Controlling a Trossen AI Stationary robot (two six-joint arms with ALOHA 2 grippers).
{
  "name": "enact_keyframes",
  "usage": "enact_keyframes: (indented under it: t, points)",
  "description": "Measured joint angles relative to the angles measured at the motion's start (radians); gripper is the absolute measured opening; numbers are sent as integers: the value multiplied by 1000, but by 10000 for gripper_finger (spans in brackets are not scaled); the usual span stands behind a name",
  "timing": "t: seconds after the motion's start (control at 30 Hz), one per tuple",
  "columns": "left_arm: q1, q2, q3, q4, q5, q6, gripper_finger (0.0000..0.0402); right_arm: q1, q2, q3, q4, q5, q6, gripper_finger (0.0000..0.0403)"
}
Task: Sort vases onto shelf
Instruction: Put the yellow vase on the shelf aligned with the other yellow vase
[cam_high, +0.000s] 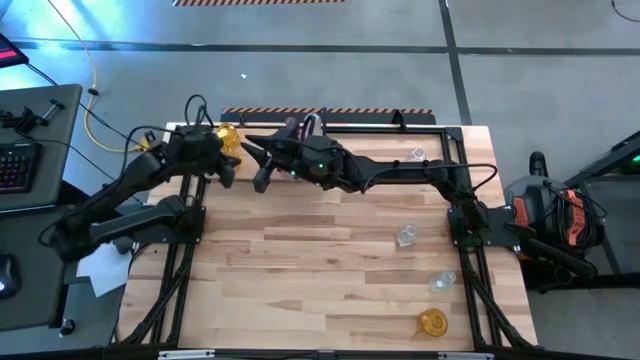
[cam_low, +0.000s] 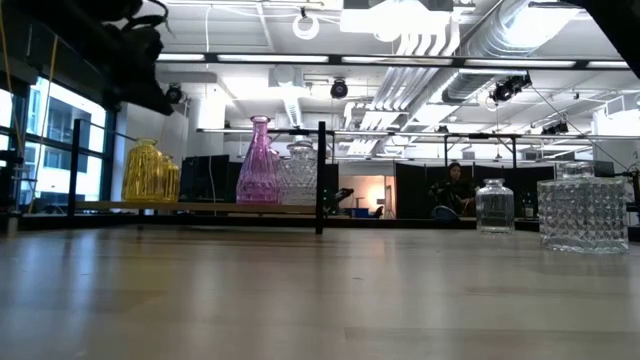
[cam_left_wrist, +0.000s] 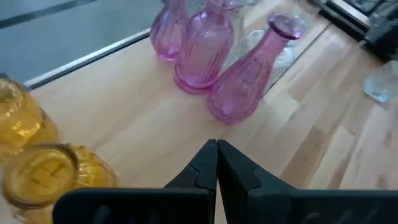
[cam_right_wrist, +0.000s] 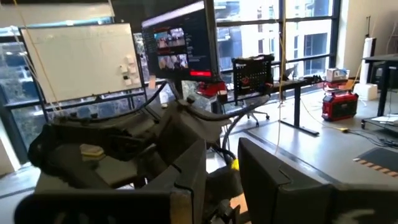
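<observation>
Ribbed amber vases stand at the shelf's left end, and beside them a cluster of translucent pink vases, the nearest a slim-necked bottle with a flared lip. From table height the tall pink vase rises beside a cut-glass clear one, both on the shelf next to its black upright divider. My left claw hovers above the shelf board with its fingers pressed together, holding nothing. My right claw reaches over the shelf's middle; its fingers stand a little apart, and I cannot tell whether anything is between them. Loose on the tabletop to the right: three clear vases and one amber vase. My arms hide much of the shelf from above.
</observation>
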Motion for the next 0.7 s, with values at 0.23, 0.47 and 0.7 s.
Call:
enact_keyframes:
  t: [0.23,0.47,0.7]
  points:
    - [-239,20,-119,126,-124,-101,0,-4,0,0,-35,-3,0,76]
    - [-559,-26,-164,138,-426,-192,0,-11,0,0,-43,-3,0,76]
    - [-720,4,-181,9,-854,-238,0,-14,0,0,-80,-8,0,76]
